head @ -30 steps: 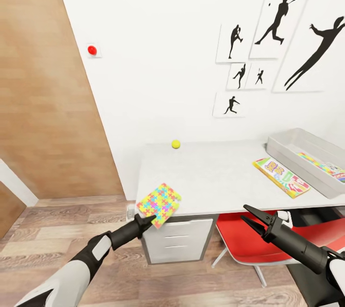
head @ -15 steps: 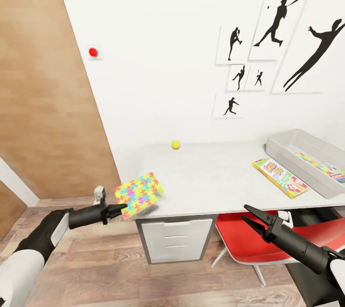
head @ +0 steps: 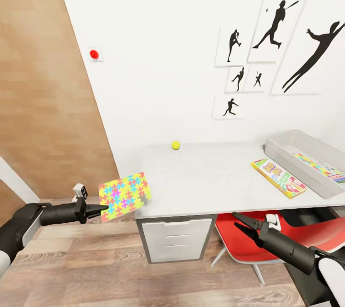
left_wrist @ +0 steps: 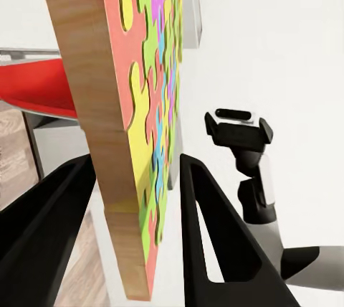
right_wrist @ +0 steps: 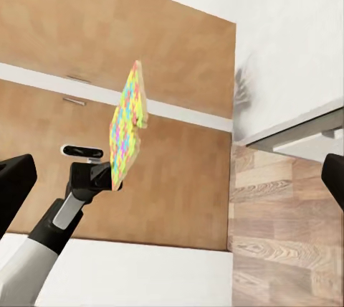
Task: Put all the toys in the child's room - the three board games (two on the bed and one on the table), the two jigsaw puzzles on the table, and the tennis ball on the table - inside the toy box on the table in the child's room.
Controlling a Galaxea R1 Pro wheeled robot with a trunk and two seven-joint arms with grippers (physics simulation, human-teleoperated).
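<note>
left fingers (head: 98,210) around jigsaw puzzle (head: 124,195)

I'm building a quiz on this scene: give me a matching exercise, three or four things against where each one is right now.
Things:
1. jigsaw puzzle
2. tennis ball
3. Skip-Bo box
4. right gripper

Places:
A. on the table, beside the toy box
B. open, in front of the red chair
C. held in the left gripper, off the table
D. near the table's back edge

Pairs: 1-C, 2-D, 3-A, 4-B

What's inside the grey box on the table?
Inside the grey box, a flat colourful puzzle and a game box lie along the bottom. The near wall and the picture's edge hide the rest of the inside.
</note>
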